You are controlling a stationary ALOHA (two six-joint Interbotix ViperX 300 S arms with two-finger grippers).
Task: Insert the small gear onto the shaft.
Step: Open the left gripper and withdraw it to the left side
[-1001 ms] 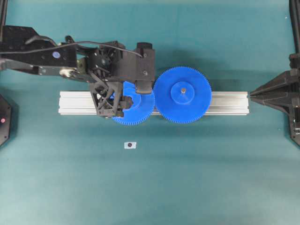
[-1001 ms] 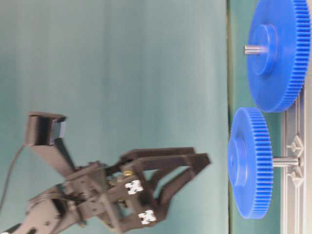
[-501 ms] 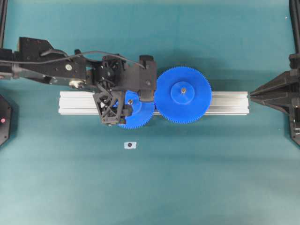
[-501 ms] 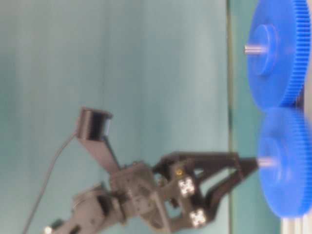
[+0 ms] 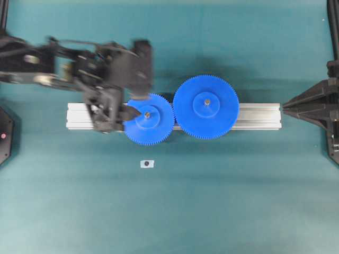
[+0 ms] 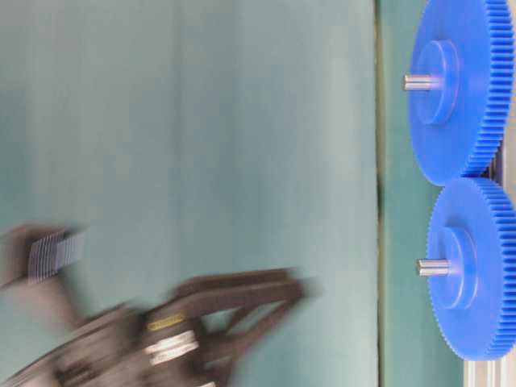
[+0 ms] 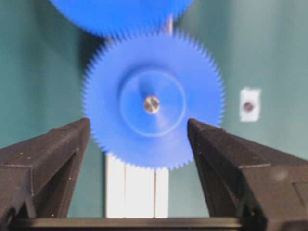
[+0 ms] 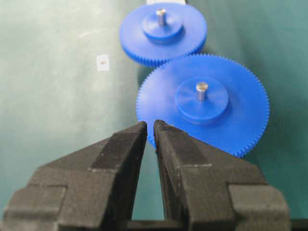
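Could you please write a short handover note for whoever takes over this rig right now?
Left gripper: open, empty, clear of the small gear.
Right gripper: shut, empty, parked at the right edge of the overhead view.
Small gear: seated on the shaft, whose tip pokes through the hub; its teeth meet the large gear on the rail.
Done: insertion looks complete.
Left: retract the left arm; perhaps check the mesh.

The small gear [image 5: 149,119] sits flat, threaded on the shaft [image 5: 146,113].
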